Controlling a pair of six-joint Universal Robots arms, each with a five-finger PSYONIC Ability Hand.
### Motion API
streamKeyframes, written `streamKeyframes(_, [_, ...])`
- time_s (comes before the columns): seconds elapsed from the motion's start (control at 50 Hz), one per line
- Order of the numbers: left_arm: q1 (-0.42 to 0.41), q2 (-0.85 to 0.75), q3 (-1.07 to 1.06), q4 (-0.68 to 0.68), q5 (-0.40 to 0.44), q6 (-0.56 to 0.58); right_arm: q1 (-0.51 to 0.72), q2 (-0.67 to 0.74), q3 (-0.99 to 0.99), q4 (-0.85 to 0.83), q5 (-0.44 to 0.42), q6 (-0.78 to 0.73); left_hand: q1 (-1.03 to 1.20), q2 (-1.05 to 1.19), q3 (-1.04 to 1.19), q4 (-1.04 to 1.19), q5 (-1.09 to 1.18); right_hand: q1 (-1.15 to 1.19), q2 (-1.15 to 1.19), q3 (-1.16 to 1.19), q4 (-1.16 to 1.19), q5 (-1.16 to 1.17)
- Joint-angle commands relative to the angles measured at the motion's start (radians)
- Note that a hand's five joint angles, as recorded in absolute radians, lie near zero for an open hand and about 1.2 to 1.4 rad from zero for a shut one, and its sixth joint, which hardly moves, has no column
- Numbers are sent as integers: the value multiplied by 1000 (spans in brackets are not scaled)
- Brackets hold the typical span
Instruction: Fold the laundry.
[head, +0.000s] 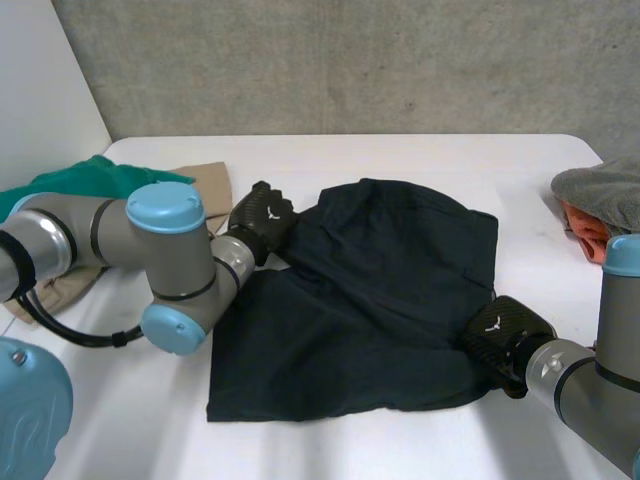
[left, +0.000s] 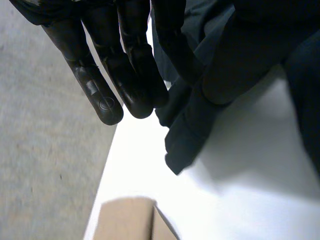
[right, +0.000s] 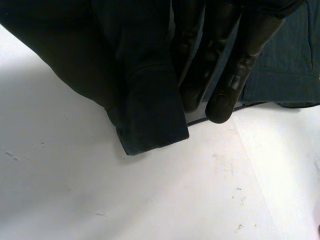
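One dark navy garment (head: 370, 300) lies spread in the middle of the table (head: 420, 160). The left robot hand (head: 262, 215) pinches its 10 o'clock edge and the right robot hand (head: 505, 335) pinches its 4 o'clock corner. Four others lie aside: green cloth (head: 90, 178) and tan cloth (head: 207, 180) at 9 o'clock, grey cloth (head: 600, 190) and orange cloth (head: 583, 235) at 3 o'clock.

One dark garment (head: 370, 300), one green cloth (head: 90, 178), one tan cloth (head: 208, 180), one grey cloth (head: 605, 190), one orange cloth (head: 582, 232), one table (head: 400, 150), two robot hands, left hand (head: 262, 218) and right hand (head: 505, 335)

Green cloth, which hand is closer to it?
Left. The left hand pinches the dark garment at the edge nearest the green cloth; the right hand pinches its opposite side.
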Motion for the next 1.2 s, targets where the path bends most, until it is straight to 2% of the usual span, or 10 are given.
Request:
streamKeyframes(0.02, [-70, 31, -24, -20, -235, -164, 0, 0, -5, -2, -13, 36, 248, 203, 207, 198, 247, 408, 214, 204, 207, 233])
streamKeyframes(0.1, [-83, 73, -41, -25, -245, -220, 0, -2, -10, -15, -24, 59, -653, -698, -694, -703, -654, 408, 214, 204, 207, 233])
streamKeyframes(0.3, [-95, 326, -246, -43, -248, -349, 0, -3, -70, -31, -47, 192, -799, -845, -840, -850, -800, 408, 214, 204, 207, 233])
streamKeyframes(0.5, [-97, 606, -625, -225, -246, -555, -3, 2, -87, -35, -49, 249, -761, -807, -802, -812, -762, 408, 214, 204, 207, 233])
streamKeyframes(0.68, [-106, 665, -780, -318, -240, -695, -9, 3, -91, -61, -41, 321, -659, -704, -700, -709, -660, 408, 214, 204, 207, 233])
streamKeyframes(0.88, [-117, 614, -808, -200, -248, -687, -22, 5, -91, -75, -40, 324, -553, -598, -594, -603, -554, 408, 214, 204, 207, 233])
streamKeyframes(0.96, [-120, 561, -797, -144, -252, -684, -23, 5, -91, -75, -40, 324, -263, -308, -304, -313, -264, 408, 214, 204, 207, 233])
streamKeyframes(1.04, [-133, 538, -786, -121, -255, -672, -25, 3, -91, -69, -40, 321, 247, 201, 206, 196, 246, 408, 214, 204, 207, 233])
streamKeyframes(1.14, [-150, 583, -779, -147, -263, -586, -22, -64, -108, 9, -35, 251, 248, 203, 207, 198, 247, 408, 214, 204, 207, 233])
streamKeyframes(1.2, [-158, 712, -771, -225, -286, -488, -28, -150, -123, 121, -36, 156, 248, 203, 207, 198, 247, 408, 214, 204, 207, 233])
